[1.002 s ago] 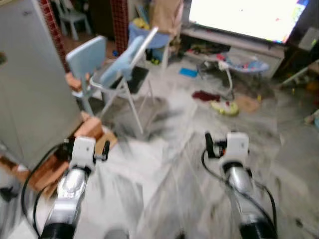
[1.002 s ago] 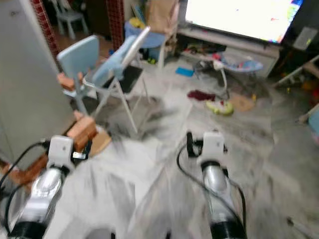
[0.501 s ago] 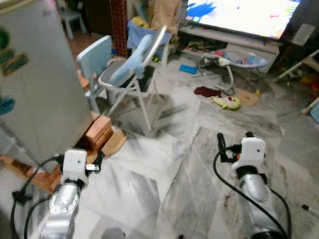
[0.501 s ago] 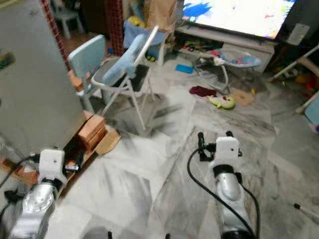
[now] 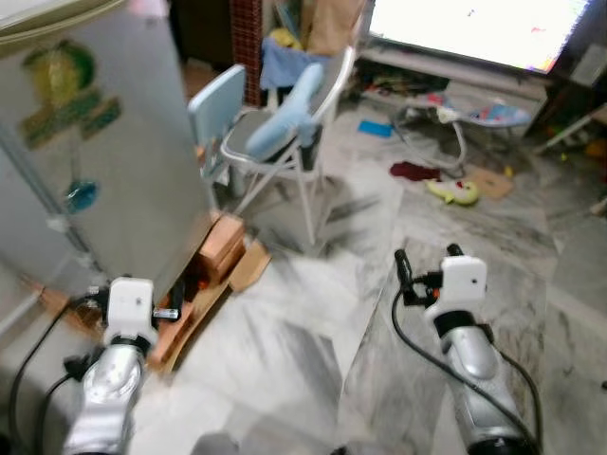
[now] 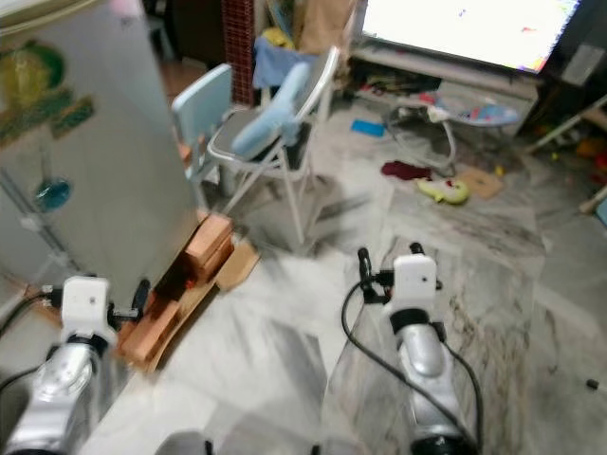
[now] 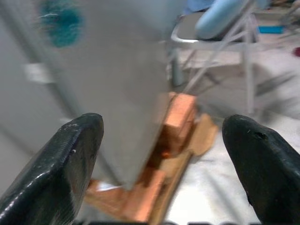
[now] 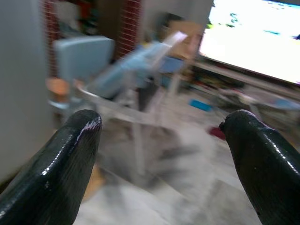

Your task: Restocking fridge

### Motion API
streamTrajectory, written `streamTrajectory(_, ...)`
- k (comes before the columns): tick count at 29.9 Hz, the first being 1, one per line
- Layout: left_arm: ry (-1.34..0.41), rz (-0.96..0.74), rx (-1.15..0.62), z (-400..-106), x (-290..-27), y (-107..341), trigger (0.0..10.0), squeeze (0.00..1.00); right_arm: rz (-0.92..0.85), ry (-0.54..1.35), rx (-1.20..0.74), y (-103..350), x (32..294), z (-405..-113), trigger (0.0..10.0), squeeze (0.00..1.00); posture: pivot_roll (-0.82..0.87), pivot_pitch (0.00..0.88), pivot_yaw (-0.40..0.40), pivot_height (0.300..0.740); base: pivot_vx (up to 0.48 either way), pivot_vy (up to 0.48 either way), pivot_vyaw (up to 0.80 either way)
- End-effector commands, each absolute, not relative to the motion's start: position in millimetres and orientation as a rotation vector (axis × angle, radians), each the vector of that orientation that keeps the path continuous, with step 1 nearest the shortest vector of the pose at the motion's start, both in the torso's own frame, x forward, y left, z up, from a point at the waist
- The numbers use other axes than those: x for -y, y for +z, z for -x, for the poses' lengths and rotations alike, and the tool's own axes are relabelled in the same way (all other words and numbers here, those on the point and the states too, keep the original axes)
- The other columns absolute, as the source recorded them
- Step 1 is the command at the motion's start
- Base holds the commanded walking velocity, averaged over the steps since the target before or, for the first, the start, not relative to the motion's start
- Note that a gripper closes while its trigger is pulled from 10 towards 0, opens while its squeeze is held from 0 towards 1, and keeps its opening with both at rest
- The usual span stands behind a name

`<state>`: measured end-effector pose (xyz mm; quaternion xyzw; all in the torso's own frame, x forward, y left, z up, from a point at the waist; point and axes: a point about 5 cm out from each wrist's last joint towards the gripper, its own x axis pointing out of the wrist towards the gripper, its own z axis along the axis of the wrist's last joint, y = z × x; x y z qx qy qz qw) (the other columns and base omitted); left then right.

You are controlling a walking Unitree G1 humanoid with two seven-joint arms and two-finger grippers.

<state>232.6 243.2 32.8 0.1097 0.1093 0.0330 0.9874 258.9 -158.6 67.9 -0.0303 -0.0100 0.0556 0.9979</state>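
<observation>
The grey fridge (image 5: 95, 161) stands at the left with its door closed, and magnets and stickers show on its side. Its base rests on orange bricks (image 5: 223, 248) and cardboard. My left gripper (image 5: 133, 289) is held low beside the fridge's lower corner, open with nothing between its fingers; in the left wrist view the fridge wall (image 7: 117, 70) and bricks (image 7: 178, 117) lie ahead of the left gripper (image 7: 161, 124). My right gripper (image 5: 427, 258) hangs over the marble floor, open and holding nothing. In the right wrist view the right gripper (image 8: 161, 117) faces the chair.
A folding chair (image 5: 285, 142) with a pale blue cushion stands just right of the fridge. A bright TV (image 5: 474, 28) on a low stand is at the back, with a baby bouncer (image 5: 474, 114), a yellow-green toy (image 5: 453, 192) and scattered items on the floor before it.
The whole view has shifted: the camera has turned toward the fridge, which now looms larger at the left. Both arms have moved too, grippers still open.
</observation>
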Motion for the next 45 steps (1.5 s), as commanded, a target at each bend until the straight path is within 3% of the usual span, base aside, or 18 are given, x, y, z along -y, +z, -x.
streamTrajectory(1, 0.006, -0.218, -0.198, -238, -232, 35, 10.0, 0.0, 0.079, 0.081, 0.031, 72, 168, -261, 10.0, 0.0, 0.03, 0.0, -0.06, 0.74, 0.322, 0.356, 0.48)
streamTrajectory(21, -0.046, -0.125, -0.186, -243, -216, 33, 10.0, 0.0, 0.08, 0.079, 0.031, 76, 171, -266, 10.0, 0.0, 0.03, 0.0, -0.065, 0.74, 0.428, 0.079, 0.0)
streamTrajectory(27, -0.045, -0.067, -0.167, -243, -214, 36, 10.0, 0.0, 0.091, 0.069, 0.023, 74, 172, -265, 10.0, 0.0, 0.02, 0.0, -0.063, 0.74, 0.0, 0.46, 0.0)
streamTrajectory(45, -0.074, -0.059, -0.2, -235, -209, 31, 10.0, 0.0, 0.097, 0.061, 0.003, 70, 173, -266, 10.0, 0.0, 0.03, 0.0, -0.067, 0.74, 0.0, 0.047, -0.11)
